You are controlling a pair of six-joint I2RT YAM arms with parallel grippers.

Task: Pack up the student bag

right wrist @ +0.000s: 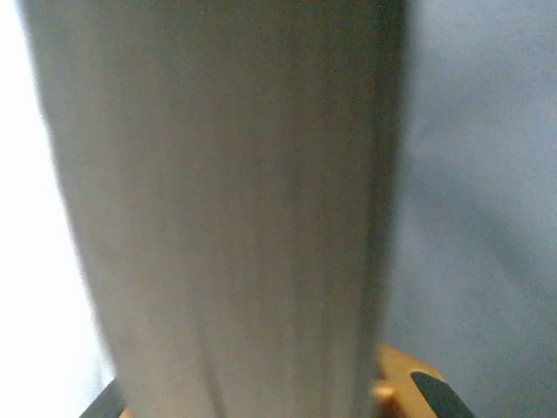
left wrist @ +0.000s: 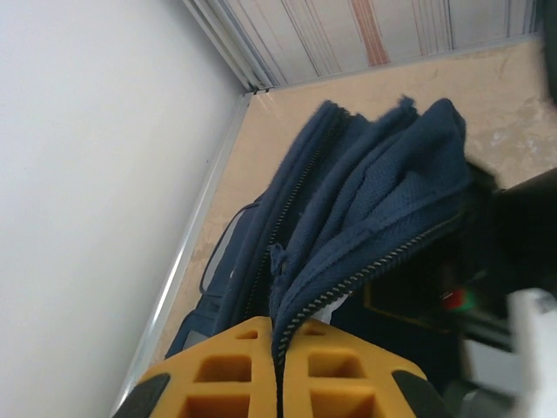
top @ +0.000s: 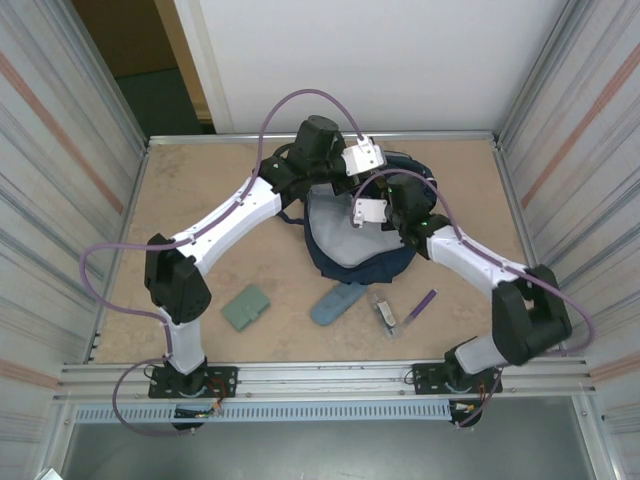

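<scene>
The student bag (top: 340, 245), navy with a pale grey lining, lies open in the middle of the table. My left gripper (top: 384, 164) is at its far rim. In the left wrist view its orange fingers (left wrist: 278, 335) are shut on the bag's zipper edge (left wrist: 365, 261), with the navy fabric bunched and lifted above them. My right gripper (top: 362, 216) reaches over the bag's opening. In the right wrist view a blurred, streaked, flat grey thing (right wrist: 226, 218) rises between its fingers and hides the tips. One orange finger (right wrist: 396, 383) shows at its right side.
On the near table lie a green case (top: 246, 306), a blue-grey oval case (top: 337, 303), a small clear item (top: 385, 315) and a purple pen (top: 424, 303). Metal walls close in the table at left, right and back.
</scene>
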